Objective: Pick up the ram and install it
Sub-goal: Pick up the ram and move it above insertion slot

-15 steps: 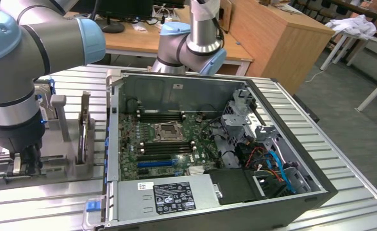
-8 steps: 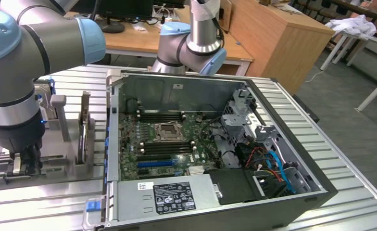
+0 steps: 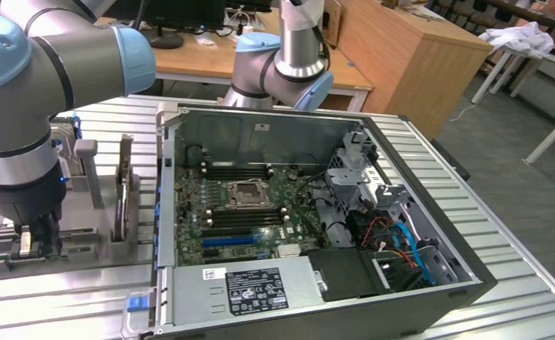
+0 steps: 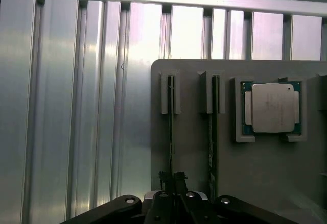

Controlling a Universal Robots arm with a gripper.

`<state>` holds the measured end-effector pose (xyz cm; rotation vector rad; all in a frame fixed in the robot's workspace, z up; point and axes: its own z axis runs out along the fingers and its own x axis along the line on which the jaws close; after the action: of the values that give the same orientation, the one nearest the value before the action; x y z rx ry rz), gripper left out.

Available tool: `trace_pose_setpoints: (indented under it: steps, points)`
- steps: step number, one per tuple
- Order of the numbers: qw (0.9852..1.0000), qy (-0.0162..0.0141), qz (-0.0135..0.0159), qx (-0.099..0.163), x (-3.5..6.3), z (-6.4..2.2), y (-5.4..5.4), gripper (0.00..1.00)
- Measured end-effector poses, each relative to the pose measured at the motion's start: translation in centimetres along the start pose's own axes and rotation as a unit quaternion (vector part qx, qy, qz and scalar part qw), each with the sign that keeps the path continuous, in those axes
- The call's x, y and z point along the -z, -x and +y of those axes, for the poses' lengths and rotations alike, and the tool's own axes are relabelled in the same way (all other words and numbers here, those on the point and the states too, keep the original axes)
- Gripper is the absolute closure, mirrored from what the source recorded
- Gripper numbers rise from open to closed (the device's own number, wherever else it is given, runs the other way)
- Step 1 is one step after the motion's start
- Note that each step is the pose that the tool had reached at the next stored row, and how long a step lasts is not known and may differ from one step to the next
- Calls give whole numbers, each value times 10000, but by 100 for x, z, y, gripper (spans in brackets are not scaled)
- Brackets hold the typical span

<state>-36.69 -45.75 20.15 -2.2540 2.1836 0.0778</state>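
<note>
1 step prob. done: gripper is clamping the ram, which is sitting edge-on in its tray slot, not yet lifted. 2nd stick is standing just beside gripper, CPU further off. Mobo slots are looking empty; install not done.

Wrist close-up: gripper pinched shut on ram

Thin board on edge in slotted grey holder, stretching to gripper's twelve o'clock. At one o'clock, second stick just beside. At two o'clock, silver processor. Beneath, ribbed metal table.
</note>
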Motion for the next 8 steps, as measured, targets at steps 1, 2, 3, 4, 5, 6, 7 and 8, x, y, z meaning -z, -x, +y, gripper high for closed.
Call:
trace_pose_setpoints:
  steps: [1, 2, 3, 4, 5, 6, 7, 8]
  points:
    - [10000, 0, 0, 0, 0, 0, 0, 88]
    - [10000, 0, 0, 0, 0, 0, 0, 88]
    - [10000, 0, 0, 0, 0, 0, 0, 88]
    - [10000, 0, 0, 0, 0, 0, 0, 88]
    - [10000, 0, 0, 0, 0, 0, 0, 88]
    - [10000, 0, 0, 0, 0, 0, 0, 88]
    - [10000, -1, -1, 0, 1, 0, 0, 88]
    - [10000, -1, -1, 0, 9, 0, 1, 88]
